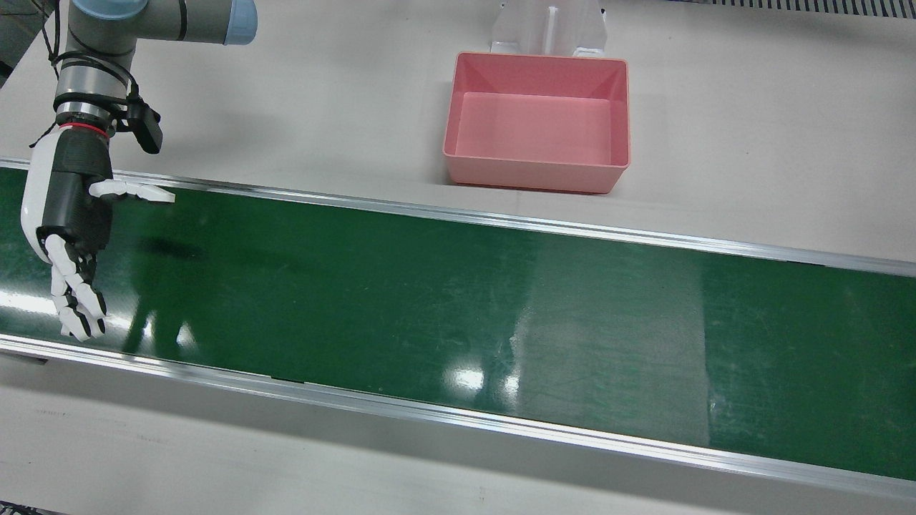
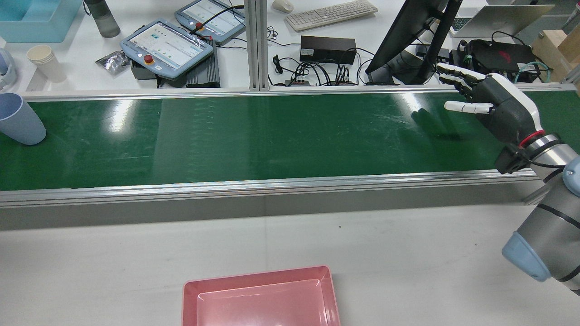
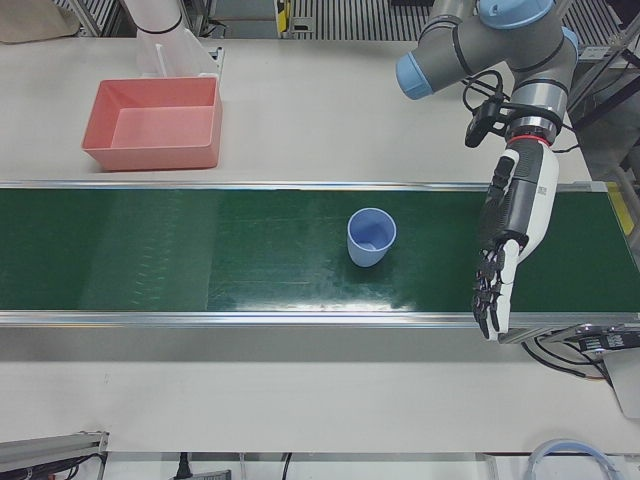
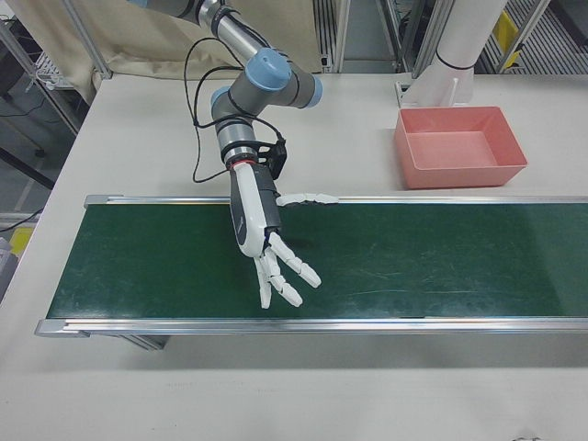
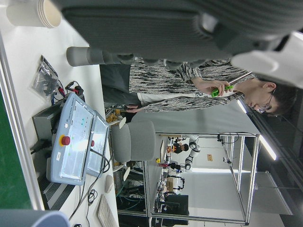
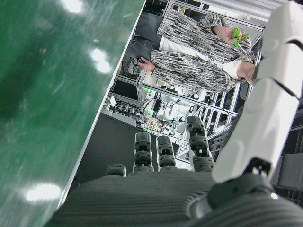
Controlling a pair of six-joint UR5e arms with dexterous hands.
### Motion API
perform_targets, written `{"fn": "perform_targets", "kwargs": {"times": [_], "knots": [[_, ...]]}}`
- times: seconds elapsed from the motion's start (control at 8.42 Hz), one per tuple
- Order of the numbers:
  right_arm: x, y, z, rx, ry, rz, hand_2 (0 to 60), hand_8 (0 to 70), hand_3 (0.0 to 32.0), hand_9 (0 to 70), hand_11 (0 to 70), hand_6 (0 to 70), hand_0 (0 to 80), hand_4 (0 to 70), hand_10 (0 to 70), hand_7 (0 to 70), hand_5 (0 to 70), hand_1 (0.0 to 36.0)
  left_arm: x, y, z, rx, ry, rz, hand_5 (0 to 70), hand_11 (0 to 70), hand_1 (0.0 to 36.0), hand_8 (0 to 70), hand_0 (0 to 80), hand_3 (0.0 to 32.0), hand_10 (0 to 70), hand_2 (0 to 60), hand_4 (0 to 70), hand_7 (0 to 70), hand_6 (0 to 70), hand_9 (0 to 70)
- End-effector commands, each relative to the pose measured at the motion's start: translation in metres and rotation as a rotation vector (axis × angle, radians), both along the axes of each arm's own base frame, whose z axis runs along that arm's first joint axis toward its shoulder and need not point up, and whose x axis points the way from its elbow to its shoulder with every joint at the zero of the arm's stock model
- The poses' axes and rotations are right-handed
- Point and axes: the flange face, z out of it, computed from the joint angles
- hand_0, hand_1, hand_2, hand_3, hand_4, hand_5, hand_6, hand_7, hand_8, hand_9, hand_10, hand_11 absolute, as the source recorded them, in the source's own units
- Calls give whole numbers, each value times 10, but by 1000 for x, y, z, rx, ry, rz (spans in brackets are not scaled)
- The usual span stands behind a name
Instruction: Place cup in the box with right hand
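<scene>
rear view: right robot hand (image 2: 496,106) splayed, empty over green belt (image 2: 272,136), cup (image 2: 18,120) far along it

The front view looks nearly straight down on the green belt (image 1: 458,300) and pink box (image 1: 537,121). The rear view faces forward from behind. Both corner views share that belt. Hand cameras sit close, sideways.

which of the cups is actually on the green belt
The pale blue plastic cup, standing upright with its mouth up on the green conveyor belt. The stacked cream paper cups sit on the white desk beyond it.
</scene>
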Motion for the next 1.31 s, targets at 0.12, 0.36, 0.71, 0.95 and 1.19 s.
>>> {"fn": "perform_targets", "kwargs": {"times": [0.12,0.36,0.71,0.95,1.19], "knots": [[-21,-1,-10,15,0,2,126,112,12,164,33,57,458,0,13,215,58,145,0,0,0,0,0,0,0,0,0,0,0,0,0,0,0,0,0,0],[-24,-1,-9,14,8,0,131,114,0,167,31,59,456,0,11,222,57,143,0,0,0,0,0,0,0,0,0,0,0,0,0,0,0,0,0,0],[-35,-14,2,-8,18,-3,125,117,0,169,31,61,454,0,12,229,56,136,0,0,-1,1,0,0,0,0,0,0,0,0,0,0,0,0,0,0],[-36,-16,-2,-2,12,-3,124,118,0,168,30,60,447,0,11,219,57,134,0,0,-1,1,0,0,0,0,0,0,0,0,0,0,0,0,0,0],[-36,-16,-5,4,14,-2,132,122,0,172,26,62,447,0,9,232,56,134,0,0,-1,1,0,0,0,0,0,0,0,0,0,0,0,0,0,0]]}}
